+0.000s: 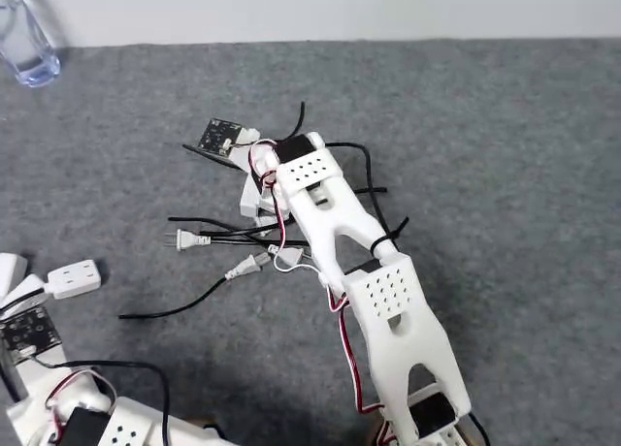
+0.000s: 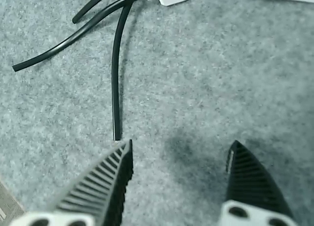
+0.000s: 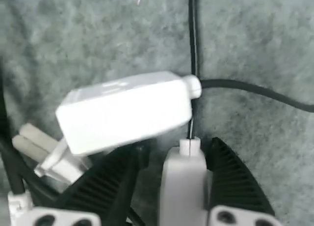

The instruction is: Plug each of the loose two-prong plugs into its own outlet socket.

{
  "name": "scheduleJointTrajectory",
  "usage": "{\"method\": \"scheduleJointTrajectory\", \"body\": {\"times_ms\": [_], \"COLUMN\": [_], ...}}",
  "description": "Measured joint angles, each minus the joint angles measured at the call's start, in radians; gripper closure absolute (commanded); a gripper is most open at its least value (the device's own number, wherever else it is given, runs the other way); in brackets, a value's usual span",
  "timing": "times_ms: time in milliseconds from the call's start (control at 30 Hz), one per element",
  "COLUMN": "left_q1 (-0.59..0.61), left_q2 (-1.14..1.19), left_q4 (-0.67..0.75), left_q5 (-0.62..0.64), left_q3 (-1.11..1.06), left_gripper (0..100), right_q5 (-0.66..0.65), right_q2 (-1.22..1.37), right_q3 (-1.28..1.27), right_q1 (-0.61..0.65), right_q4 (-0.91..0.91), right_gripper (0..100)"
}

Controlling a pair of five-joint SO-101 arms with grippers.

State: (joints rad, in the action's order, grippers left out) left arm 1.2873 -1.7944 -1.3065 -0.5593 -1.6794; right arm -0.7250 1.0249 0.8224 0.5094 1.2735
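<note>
My right gripper (image 3: 177, 148) is closing on a white plug (image 3: 182, 186), whose thin cable runs forward between the black fingers. Just ahead of it a white outlet block (image 3: 125, 115) lies tilted on the carpet, and another white plug (image 3: 41, 150) with two prongs lies beside it. From above, the right gripper (image 1: 254, 189) sits mid-table over tangled cables. Two loose two-prong plugs (image 1: 189, 239) (image 1: 247, 265) lie to its left. My left gripper (image 2: 181, 143) hangs open over bare carpet by a black cable end (image 2: 117, 132), close to a second outlet block (image 1: 74, 278).
Black cables (image 1: 194, 223) spread across the grey carpet around the right arm (image 1: 335, 223). A clear glass container (image 1: 24, 39) stands at the far left corner. The right half of the carpet (image 1: 514, 175) is bare.
</note>
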Motion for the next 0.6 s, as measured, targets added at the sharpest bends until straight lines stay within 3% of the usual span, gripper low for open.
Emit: {"method": "scheduleJointTrajectory", "body": {"times_ms": [233, 600], "left_q1": [0.0, 0.0], "left_q2": [0.002, 0.002], "left_q4": [0.0, 0.0], "left_q5": [0.0, 0.0], "left_q3": [0.0, 0.0], "left_gripper": [71, 71], "right_q5": [-0.044, -0.046], "right_q2": [-0.005, -0.046], "right_q3": [0.025, 0.189], "right_q1": [-0.014, 0.021], "right_q4": [0.081, 0.354], "right_gripper": [99.5, 99.1]}}
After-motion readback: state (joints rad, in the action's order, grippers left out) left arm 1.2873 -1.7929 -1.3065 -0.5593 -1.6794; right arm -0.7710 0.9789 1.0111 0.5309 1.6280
